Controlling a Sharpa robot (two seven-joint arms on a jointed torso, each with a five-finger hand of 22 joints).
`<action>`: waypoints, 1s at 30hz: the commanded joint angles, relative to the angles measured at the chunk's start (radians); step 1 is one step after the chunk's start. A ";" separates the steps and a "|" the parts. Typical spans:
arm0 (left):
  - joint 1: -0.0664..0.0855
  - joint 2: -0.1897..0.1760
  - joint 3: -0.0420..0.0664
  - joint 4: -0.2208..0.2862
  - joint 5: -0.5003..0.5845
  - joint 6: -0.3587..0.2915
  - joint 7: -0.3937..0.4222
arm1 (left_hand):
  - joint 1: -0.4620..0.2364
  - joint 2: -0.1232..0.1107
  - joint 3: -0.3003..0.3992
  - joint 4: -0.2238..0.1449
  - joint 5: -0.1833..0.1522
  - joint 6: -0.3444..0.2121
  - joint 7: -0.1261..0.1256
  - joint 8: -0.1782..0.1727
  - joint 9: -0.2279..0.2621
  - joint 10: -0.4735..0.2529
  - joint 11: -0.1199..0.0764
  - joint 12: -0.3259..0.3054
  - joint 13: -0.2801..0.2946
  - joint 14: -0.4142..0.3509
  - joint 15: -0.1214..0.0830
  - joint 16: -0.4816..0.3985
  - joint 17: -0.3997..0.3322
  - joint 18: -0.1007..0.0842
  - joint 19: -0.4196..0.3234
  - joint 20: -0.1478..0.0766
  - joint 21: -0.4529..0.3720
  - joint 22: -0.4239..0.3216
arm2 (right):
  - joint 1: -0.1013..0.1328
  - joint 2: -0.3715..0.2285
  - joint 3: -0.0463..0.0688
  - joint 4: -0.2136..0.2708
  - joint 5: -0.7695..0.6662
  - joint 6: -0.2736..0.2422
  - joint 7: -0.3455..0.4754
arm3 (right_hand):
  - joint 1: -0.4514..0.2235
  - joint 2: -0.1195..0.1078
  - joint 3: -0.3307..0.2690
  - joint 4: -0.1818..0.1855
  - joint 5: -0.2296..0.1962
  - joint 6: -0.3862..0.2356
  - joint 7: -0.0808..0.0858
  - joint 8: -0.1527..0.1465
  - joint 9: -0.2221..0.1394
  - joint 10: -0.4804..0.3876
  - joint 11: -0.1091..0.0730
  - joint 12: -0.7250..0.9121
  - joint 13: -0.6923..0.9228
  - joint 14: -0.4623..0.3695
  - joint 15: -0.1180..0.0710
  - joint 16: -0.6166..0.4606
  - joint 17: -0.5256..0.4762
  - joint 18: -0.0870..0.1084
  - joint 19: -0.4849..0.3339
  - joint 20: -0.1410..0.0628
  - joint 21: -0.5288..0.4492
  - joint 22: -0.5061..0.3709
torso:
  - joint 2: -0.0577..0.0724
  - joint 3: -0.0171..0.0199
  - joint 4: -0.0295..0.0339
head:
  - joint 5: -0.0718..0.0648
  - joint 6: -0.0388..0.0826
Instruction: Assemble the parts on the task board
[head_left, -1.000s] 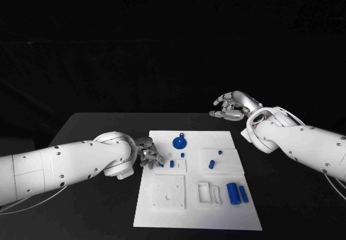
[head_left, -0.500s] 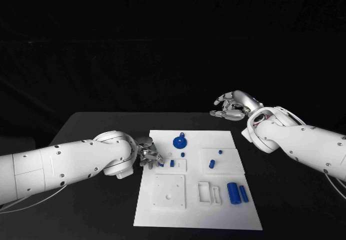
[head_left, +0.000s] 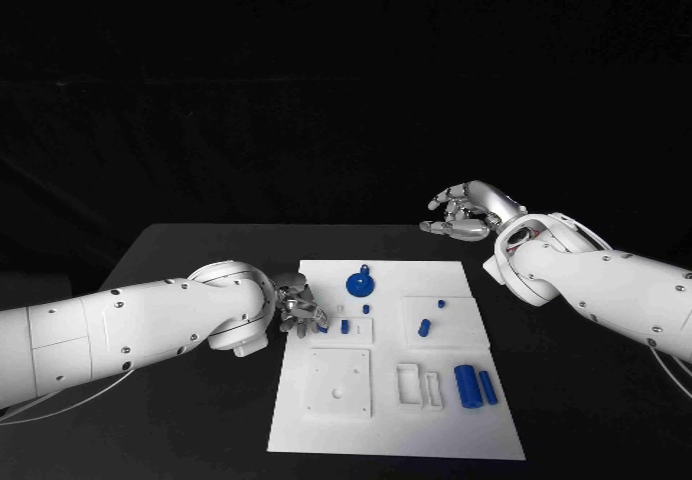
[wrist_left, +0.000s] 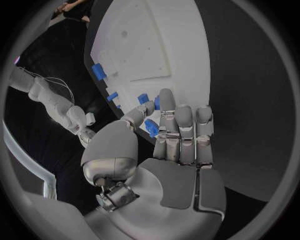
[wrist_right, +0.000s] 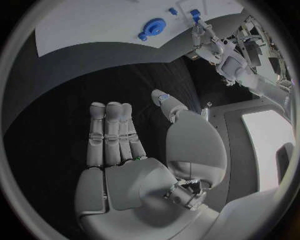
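- We see the task board (head_left: 392, 420) lying in the middle of the black tabletop (head_left: 173, 260), with blue parts on it.
- The left hand (head_left: 300, 312) is at the board's left edge; from the left wrist view it holds nothing, its fingertips above the small blue parts.
- The right hand (head_left: 464, 212) hovers beyond the board's far right corner, holding nothing; its fingers (wrist_right: 110, 131) are straight and side by side in the right wrist view.
- A round blue part (head_left: 359, 287) lies near the far edge.

Left hand (head_left: 302, 313) sits left of centre, fingers curled together. Right hand (head_left: 464, 212) hangs raised at upper right, empty, fingers slightly bent.
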 joint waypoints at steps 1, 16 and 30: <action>-0.005 0.007 -0.005 0.000 -0.006 0.026 -0.010 | 0.001 0.007 0.022 -0.019 0.003 0.012 -0.002 0.009 0.002 0.008 -0.001 0.005 0.003 0.028 -0.033 0.008 0.002 0.001 0.009 -0.140 0.005 0.002 | 0.000 0.001 0.000 0.001 -0.002 0.011 0.010 | 0.006 0.005 0.000 0.009 0.006 0.001 0.006 0.003 0.000 -0.008 0.002 0.006 -0.002 -0.009 0.000 -0.001 -0.001 0.036 0.002 0.002 -0.004 0.000 | 0.000 0.0004 -0.0001 | 0.001 0.000; -0.005 0.022 -0.005 -0.005 -0.022 0.043 -0.010 | -0.018 0.014 0.018 -0.020 0.007 0.033 -0.012 0.020 0.005 0.017 -0.011 0.033 0.025 0.040 -0.042 0.031 0.010 0.005 0.020 -0.146 0.014 0.014 | 0.000 0.000 0.000 0.001 -0.002 0.011 0.010 | 0.006 0.005 0.000 0.009 0.007 0.000 0.006 0.003 0.000 -0.009 0.002 0.007 -0.003 -0.009 0.001 -0.001 -0.002 0.036 0.002 0.002 -0.004 0.001 | 0.000 0.0005 -0.0007 | 0.002 0.000; -0.005 0.026 -0.006 -0.015 -0.032 0.039 -0.013 | -0.020 0.013 0.022 -0.017 -0.030 0.029 -0.011 0.019 0.004 0.008 -0.012 0.040 0.032 0.039 -0.045 0.033 0.008 0.006 0.024 -0.148 0.015 0.019 | -0.001 -0.001 0.000 0.001 -0.001 0.012 0.011 | 0.006 0.004 0.000 0.010 0.007 0.000 0.007 0.003 0.000 -0.009 0.002 0.008 -0.004 -0.009 0.001 -0.001 -0.002 0.036 0.002 0.002 -0.005 0.001 | 0.000 -0.0006 0.0010 | 0.000 0.000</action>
